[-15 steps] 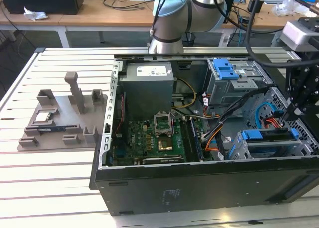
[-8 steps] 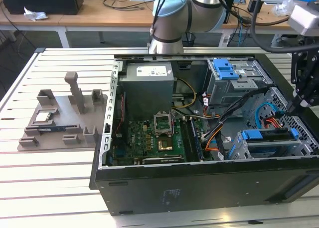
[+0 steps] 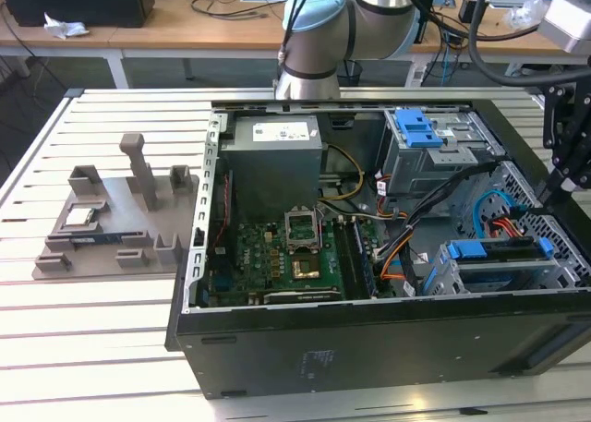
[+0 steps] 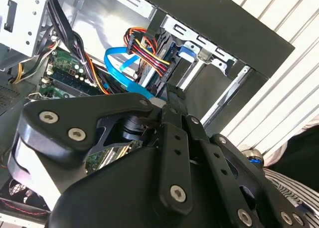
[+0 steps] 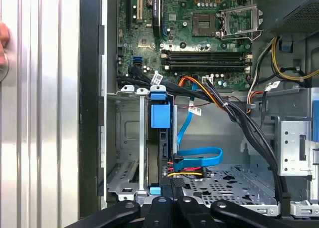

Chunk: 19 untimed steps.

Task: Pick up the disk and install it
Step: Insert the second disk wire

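Jaws: they are together; the black linkage gripper (image 5: 172, 208) is seen just above the drive bay.
Disk: the flat hard drive in its blue plastic carrier frame (image 5: 160, 138) is seated on edge in the grey metal drive bay (image 5: 130, 138), judged already slid in.
Landmark: the drive bay, at the case's end nearest the exterior view's right (image 3: 503, 260).
Risk: the red, yellow and orange power leads (image 5: 187, 167) and the flat blue data cable (image 5: 199, 155) lie just beside the disk; they could be snagged by the linkages.
Obstruction: a black cable bundle (image 5: 244, 123) runs beside the bay towards the green motherboard (image 5: 199, 33).
Further off: a grey boxy power supply (image 3: 274, 163) sits well apart from the bay.
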{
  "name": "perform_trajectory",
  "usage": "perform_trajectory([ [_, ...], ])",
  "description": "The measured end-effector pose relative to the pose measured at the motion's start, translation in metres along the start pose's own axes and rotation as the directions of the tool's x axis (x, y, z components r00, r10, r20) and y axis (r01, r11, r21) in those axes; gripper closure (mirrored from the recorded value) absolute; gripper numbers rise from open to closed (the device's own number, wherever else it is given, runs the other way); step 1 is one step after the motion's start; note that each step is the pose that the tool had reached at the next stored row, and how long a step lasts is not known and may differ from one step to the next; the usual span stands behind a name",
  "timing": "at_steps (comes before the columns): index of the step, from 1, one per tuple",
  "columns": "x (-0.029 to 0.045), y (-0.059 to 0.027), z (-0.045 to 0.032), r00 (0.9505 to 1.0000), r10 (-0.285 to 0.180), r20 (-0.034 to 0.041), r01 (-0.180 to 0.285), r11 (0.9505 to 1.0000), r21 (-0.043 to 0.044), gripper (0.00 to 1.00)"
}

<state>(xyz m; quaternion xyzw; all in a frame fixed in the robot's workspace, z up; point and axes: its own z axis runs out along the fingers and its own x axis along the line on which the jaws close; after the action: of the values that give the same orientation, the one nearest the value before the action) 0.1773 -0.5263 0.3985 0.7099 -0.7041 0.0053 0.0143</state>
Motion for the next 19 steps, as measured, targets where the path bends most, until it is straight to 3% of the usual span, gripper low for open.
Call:
perform_trajectory([
  [4,0.0,0.0,-0.0003,1.0,0.0,0.0002,0.0,1.0,0.0,0.89],
  [6,0.0,0.0,-0.0005,1.0,0.0,0.0003,0.0,1.0,0.0,0.76],
  [7,0.0,0.0,-0.0005,1.0,0.0,0.0004,0.0,1.0,0.0001,0.76],
  [8,0.0,0.0,-0.0005,1.0,0.0,0.0004,0.0,1.0,0.0001,0.7],
  [14,-0.0016,0.0113,0.0143,1.0,0.0,0.0006,0.0,1.0,0.0,0.7],
  [19,-0.002,0.013,0.0237,1.0,0.0,0.002,0.0,1.0,0.0001,0.7],
])
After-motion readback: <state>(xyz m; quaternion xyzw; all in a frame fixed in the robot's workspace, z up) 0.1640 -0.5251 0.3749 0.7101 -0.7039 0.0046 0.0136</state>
